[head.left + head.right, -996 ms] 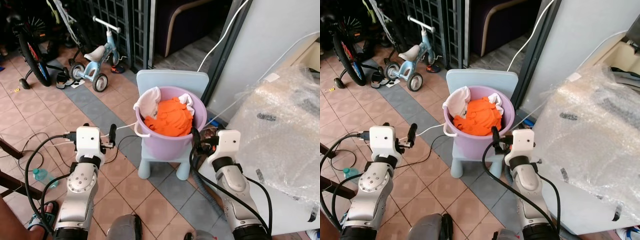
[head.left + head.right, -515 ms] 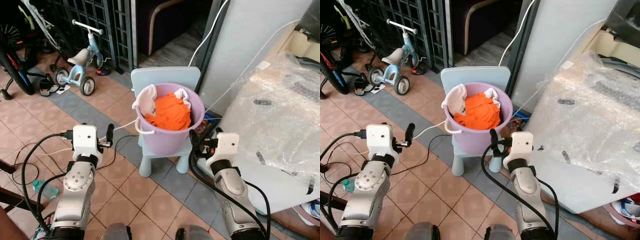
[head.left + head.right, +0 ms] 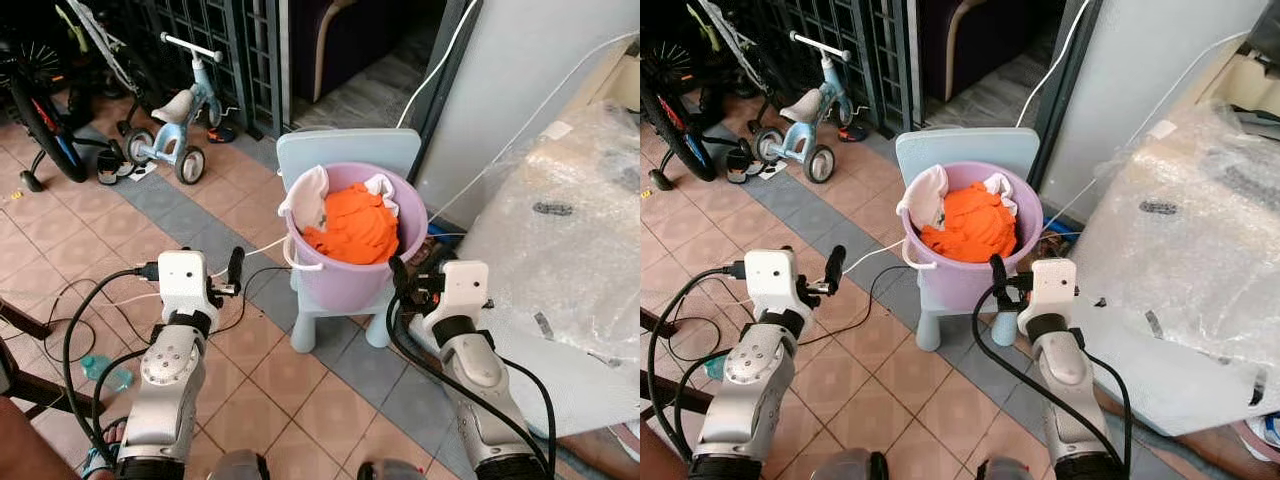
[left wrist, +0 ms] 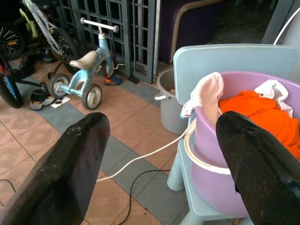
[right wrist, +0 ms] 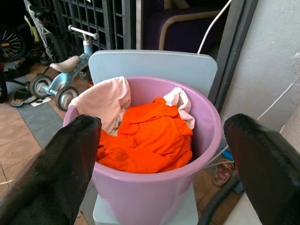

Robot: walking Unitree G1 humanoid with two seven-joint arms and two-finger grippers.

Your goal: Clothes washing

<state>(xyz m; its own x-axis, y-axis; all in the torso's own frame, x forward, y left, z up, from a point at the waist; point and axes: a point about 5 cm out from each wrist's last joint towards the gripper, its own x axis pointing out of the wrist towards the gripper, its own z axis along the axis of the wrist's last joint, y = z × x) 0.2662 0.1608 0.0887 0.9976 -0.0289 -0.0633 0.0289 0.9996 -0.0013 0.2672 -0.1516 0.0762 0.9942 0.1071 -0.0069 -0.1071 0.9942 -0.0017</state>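
Two silver arms are raised in the foreground over a floor of terracotta tiles (image 3: pixel 300 400) crossed by a diagonal band of grey tiles. The left gripper (image 3: pixel 236 268) is held above the tiles to the left of the chair, its jaws spread wide and grasping nothing, as seen in the left wrist view (image 4: pixel 159 154). The right gripper (image 3: pixel 397 275) is held just in front of the bucket's right side, its jaws likewise parted and empty, with the bucket framed between the two black fingers (image 5: pixel 65 173) in the right wrist view. A white cable (image 3: pixel 262 251) is laid across the floor toward the chair.

Just beyond the grippers a pale blue child's chair (image 3: pixel 345 160) is stood on the tiles, its back rising behind a lilac plastic bucket (image 3: pixel 352 280) that is set upright on the seat with its mouth facing up. The bucket is filled with clothes: an orange garment (image 3: pixel 362 225) is heaped in the middle, a pale pink cloth (image 5: pixel 105 101) is draped over the rim on the left, and a white cloth (image 5: pixel 180 101) is tucked at the far right edge.

To the right, a bulky object wrapped in bubble wrap (image 3: pixel 570 240) is placed against a white wall. Farther back on the left, a light blue tricycle (image 3: pixel 185 125) and a bicycle wheel (image 3: pixel 45 120) are parked before a dark metal grille (image 3: pixel 240 50).
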